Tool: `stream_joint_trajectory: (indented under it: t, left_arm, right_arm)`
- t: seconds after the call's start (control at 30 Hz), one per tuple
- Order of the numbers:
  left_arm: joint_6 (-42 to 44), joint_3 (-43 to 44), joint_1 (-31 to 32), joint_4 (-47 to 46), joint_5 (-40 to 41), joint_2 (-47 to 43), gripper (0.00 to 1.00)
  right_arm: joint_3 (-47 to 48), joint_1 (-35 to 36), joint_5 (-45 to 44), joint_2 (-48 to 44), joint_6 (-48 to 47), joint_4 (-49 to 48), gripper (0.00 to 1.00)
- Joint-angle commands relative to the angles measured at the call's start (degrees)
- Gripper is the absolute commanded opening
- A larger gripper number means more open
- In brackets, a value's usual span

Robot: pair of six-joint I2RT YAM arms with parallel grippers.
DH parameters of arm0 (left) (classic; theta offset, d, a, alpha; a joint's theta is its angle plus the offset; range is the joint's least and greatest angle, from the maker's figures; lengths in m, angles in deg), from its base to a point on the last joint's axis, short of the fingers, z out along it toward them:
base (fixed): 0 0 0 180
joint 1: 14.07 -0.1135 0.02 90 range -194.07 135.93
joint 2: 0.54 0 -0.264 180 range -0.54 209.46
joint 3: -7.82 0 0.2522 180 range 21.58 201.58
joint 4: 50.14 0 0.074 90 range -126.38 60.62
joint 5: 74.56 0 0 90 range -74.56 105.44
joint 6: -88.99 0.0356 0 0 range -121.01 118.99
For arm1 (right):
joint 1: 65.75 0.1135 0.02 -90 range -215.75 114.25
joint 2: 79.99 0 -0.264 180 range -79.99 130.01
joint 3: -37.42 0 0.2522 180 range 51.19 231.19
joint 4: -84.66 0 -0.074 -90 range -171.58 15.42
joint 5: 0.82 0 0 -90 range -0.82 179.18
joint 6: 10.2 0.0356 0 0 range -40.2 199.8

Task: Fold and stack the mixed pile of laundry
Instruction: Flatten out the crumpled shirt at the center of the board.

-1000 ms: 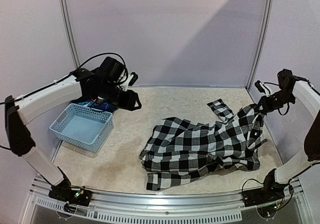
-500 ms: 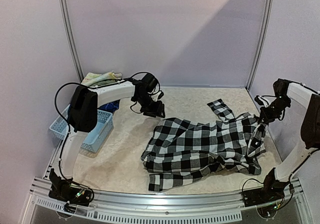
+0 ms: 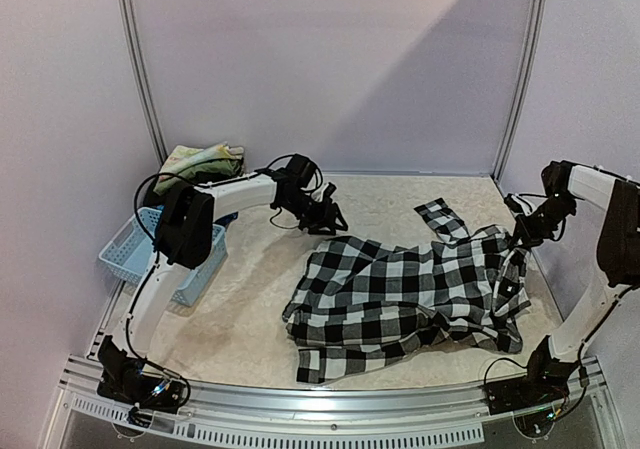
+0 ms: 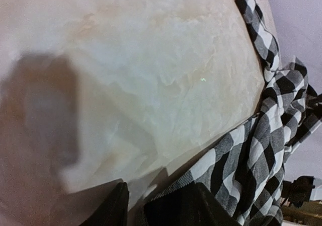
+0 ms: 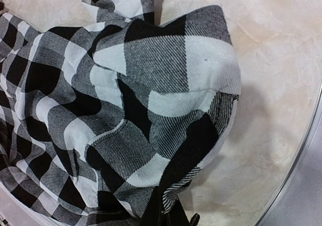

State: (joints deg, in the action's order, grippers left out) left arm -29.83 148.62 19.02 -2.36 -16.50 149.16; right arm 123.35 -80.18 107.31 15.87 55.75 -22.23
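Arm outstretched, the left claw (image 3: 334,221) hovers spread — the right claw (image 3: 521,233) pinches the checked shirt (image 3: 400,291).

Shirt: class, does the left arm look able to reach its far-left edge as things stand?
Probably yes. The left gripper hovers open right by that edge of the shirt, nothing lying between them. The right gripper, shut on the shirt's opposite end, is far off and out of its way.

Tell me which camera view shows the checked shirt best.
Top external view: only there is the whole checked shirt visible, lying crumpled on the table. The left wrist view catches just one side of it; the right wrist view shows a bunched part up close.
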Motion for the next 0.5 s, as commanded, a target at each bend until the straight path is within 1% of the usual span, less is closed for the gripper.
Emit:
stream_joint_trajectory:
  t: [0.0, 0.07, 0.1, 0.13, 0.23, 0.33, 0.43, 0.47]
  left_arm:
    - [-2.86, 2.81, -0.12, -1.6, -4.9, 4.15, 0.41]
    - [-2.17, 2.07, -0.17, -1.4, -5.94, 3.26, 0.36]
    - [-1.53, 0.94, -0.2, -1.06, -6.16, 2.46, 0.36]
    - [-0.55, -0.14, -0.21, -0.6, -6.2, 1.44, 0.37]
    - [3.58, -2.28, -0.29, 2.97, -5.11, -1.35, 0.44]
    - [9.11, -2.64, -0.21, 9.06, -1.3, -2.58, 0.44]
    - [12.56, -2.57, -0.13, 12.11, -0.96, -2.41, 0.38]
    - [12.79, -2.37, -0.06, 12.35, -0.51, -2.26, 0.33]
  right_arm:
    - [2.42, -0.23, 1.99, 1.48, 1.32, -0.53, 0.01]
    - [2.91, -0.23, 2.12, 1.73, 1.66, -0.8, 0.01]
    - [3.16, -0.2, 2.26, 1.92, 1.71, -0.89, 0.01]
    - [3.43, -0.22, 2.34, 2.02, 1.79, -0.9, 0.01]
    - [4.02, -0.21, 2.89, 2.77, 2.05, -0.92, 0.01]
    - [4.25, -0.23, 3.76, 3.1, 2.29, -1.0, 0.02]
    - [4.52, -0.21, 4.41, 3.18, 2.65, -0.92, 0.02]
    - [4.67, -0.2, 4.52, 3.13, 2.69, -0.91, 0.02]
